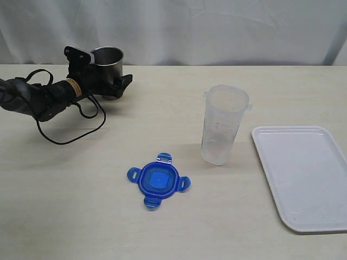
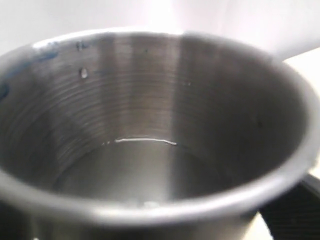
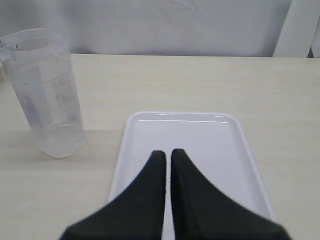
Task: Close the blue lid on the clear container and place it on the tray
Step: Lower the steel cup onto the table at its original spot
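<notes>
My left gripper (image 1: 103, 67) is at the back of the table (image 1: 81, 211), its jaws either side of the steel cup (image 1: 108, 57); whether they press it or stand clear I cannot tell. My right gripper (image 3: 167, 160), fingers pressed together and empty, hovers over the white tray (image 1: 303, 173). The blue lid (image 1: 159, 180) lies flat on the table near the clear container (image 1: 223, 124), which stands upright and uncapped just beside the tray. I judge the closing not yet begun: next, a gripper must come over the lid and take it.
</notes>
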Action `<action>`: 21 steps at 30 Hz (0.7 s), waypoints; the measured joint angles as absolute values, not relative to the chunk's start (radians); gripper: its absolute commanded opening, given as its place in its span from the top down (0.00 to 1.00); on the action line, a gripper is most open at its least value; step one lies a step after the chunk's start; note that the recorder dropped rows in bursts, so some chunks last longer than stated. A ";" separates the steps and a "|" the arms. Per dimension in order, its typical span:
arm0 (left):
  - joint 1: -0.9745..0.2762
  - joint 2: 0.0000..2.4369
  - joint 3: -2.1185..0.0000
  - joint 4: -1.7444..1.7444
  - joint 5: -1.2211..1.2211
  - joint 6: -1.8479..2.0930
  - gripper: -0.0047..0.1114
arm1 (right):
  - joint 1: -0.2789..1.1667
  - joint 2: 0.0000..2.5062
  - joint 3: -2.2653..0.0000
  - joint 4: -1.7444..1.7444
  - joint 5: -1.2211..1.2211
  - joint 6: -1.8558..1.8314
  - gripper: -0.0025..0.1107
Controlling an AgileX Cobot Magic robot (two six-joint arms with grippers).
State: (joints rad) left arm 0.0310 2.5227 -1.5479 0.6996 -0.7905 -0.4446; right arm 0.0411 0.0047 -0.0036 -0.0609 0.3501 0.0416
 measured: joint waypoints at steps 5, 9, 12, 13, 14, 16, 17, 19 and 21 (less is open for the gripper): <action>0.027 2.523 -1.548 0.702 -0.820 -0.466 0.07 | 0.041 0.005 -0.004 -0.061 0.350 0.042 0.94; 0.025 2.523 -1.548 0.702 -0.821 -0.470 0.08 | 0.041 0.005 -0.004 -0.061 0.350 0.042 0.94; 0.025 2.523 -1.548 0.718 -0.821 -0.470 0.08 | 0.041 0.005 -0.004 -0.061 0.350 0.042 0.94; 0.025 2.523 -1.548 0.732 -0.821 -0.470 0.08 | 0.041 0.005 -0.004 -0.061 0.350 0.042 0.94; 0.027 2.523 -1.548 0.747 -0.821 -0.470 0.08 | 0.041 0.005 -0.004 -0.061 0.350 0.042 0.94; 0.032 2.523 -1.548 0.780 -0.823 -0.470 0.08 | 0.041 0.005 -0.004 -0.061 0.350 0.042 0.94; 0.033 2.523 -1.548 0.790 -0.823 -0.470 0.08 | 0.041 0.005 -0.004 -0.061 0.350 0.042 0.94; 0.034 2.523 -1.548 0.804 -0.823 -0.470 0.08 | 0.041 0.005 -0.004 -0.061 0.350 0.042 0.94; 0.034 2.523 -1.548 0.808 -0.823 -0.470 0.08 | 0.041 0.005 -0.004 -0.061 0.350 0.042 0.94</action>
